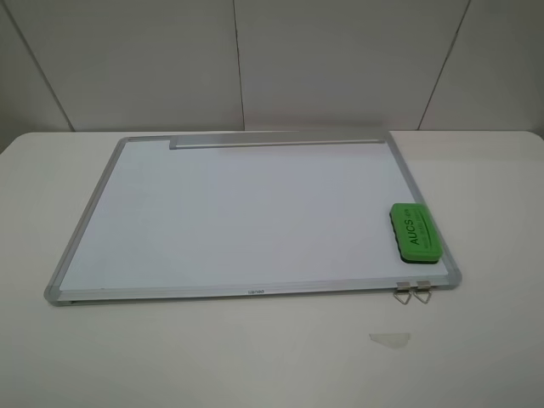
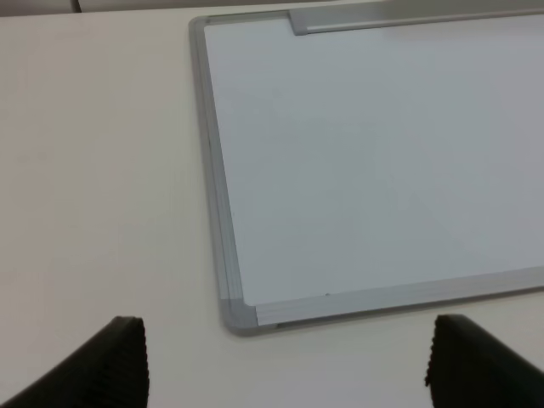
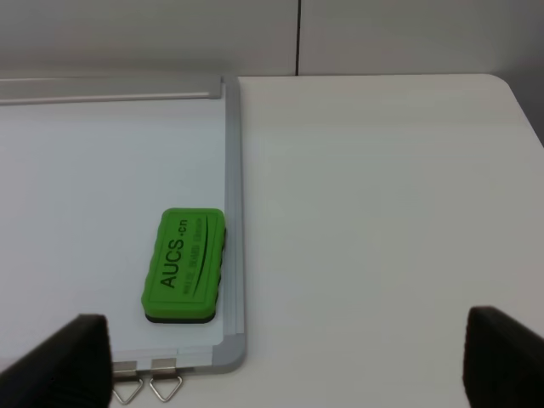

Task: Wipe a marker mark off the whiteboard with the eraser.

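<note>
Overhead: whiteboard [image 1: 255, 217] flat on the table [image 1: 212, 357], green eraser [image 1: 416, 229] on its right side against the frame, near the two clips [image 1: 412, 293]; no mark visible on it. Left wrist: left gripper [image 2: 285, 361] jaws wide, holding nothing, near a board corner. Right wrist: right gripper [image 3: 289, 357] fully spread, empty, eraser [image 3: 184, 263] just ahead.

The whiteboard [image 1: 246, 221] has a smooth, faintly glossy white face inside a brushed silver-grey metal frame, with two bare wire metal clips [image 1: 412, 293] at its 5 o'clock corner. The eraser [image 1: 415, 229] looks like matt green plastic. The tabletop [image 1: 212, 357] is smooth, matt off-white.
</note>
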You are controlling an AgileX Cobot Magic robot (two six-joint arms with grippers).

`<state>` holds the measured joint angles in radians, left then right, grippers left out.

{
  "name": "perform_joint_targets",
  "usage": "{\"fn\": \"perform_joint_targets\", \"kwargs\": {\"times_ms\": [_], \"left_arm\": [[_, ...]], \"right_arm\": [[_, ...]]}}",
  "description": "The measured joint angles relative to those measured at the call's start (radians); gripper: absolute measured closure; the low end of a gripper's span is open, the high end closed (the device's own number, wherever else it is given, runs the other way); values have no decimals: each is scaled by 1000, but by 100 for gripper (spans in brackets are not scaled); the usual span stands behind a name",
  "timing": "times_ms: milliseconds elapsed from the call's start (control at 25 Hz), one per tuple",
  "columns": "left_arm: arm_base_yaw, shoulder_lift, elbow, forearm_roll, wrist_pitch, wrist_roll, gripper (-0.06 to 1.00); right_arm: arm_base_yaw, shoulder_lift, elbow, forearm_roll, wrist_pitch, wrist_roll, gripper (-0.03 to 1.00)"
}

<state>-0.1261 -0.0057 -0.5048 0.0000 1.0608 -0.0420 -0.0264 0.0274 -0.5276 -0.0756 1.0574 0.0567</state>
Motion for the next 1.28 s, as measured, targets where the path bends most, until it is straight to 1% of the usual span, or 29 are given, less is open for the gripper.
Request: {"fn": "perform_joint_targets", "kwargs": {"times_ms": [1280], "left_arm": [[0,0,0,0,0,0,26]], "right_arm": [[-9,-31,1,0,-1,0,14]]}}
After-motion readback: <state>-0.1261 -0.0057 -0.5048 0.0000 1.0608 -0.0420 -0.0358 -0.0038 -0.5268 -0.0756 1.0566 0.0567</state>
